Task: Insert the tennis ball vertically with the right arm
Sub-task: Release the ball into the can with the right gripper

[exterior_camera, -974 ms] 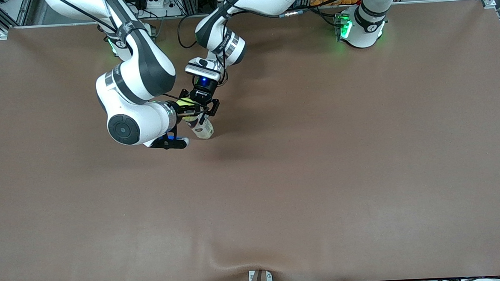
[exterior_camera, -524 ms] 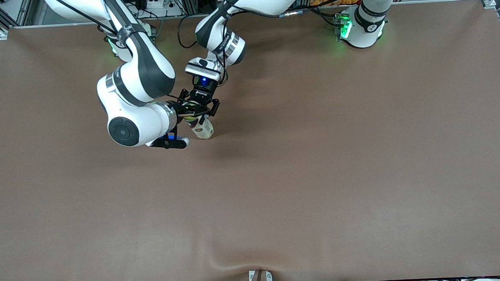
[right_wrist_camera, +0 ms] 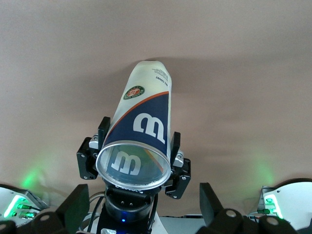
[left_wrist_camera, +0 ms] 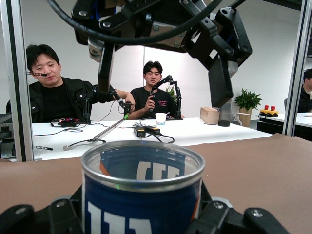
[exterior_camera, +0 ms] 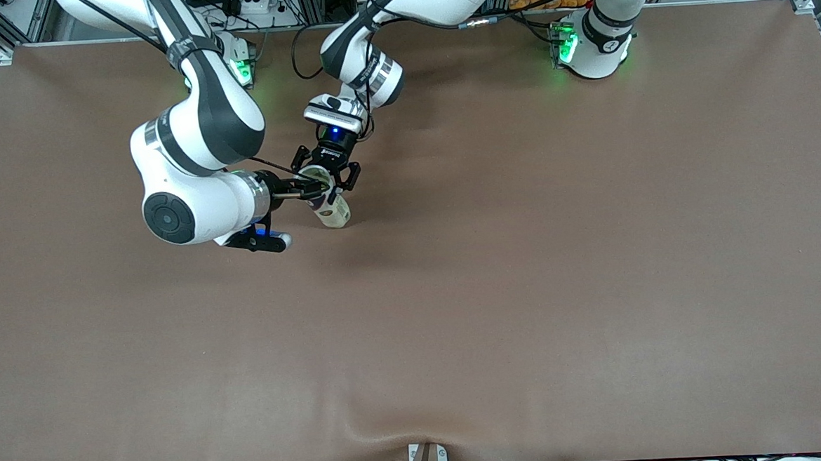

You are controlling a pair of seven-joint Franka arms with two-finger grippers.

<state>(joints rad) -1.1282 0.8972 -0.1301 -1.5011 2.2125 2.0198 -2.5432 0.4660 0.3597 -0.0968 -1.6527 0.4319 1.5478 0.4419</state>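
A blue and white tennis ball can (exterior_camera: 333,210) is held in the air above the brown table (exterior_camera: 526,288), mouth open. My left gripper (exterior_camera: 328,169) holds it near the rim, fingers (right_wrist_camera: 104,132) pressed against its sides. In the left wrist view the can (left_wrist_camera: 141,204) fills the foreground. The right arm's gripper (exterior_camera: 315,188) hangs open just above the can's mouth, with nothing between its fingers (left_wrist_camera: 219,83). The right wrist view looks down into the can (right_wrist_camera: 146,107). The tennis ball is hidden from every view.
Both arm bases (exterior_camera: 594,45) stand at the table's edge farthest from the front camera. A small bracket (exterior_camera: 426,458) sits at the nearest edge. In the left wrist view, people sit at a white table (left_wrist_camera: 146,134) past the brown one.
The right gripper opened and the yellow ball it held over the can has dropped out of sight. The right arm moved only a little. The left gripper and can stayed put.
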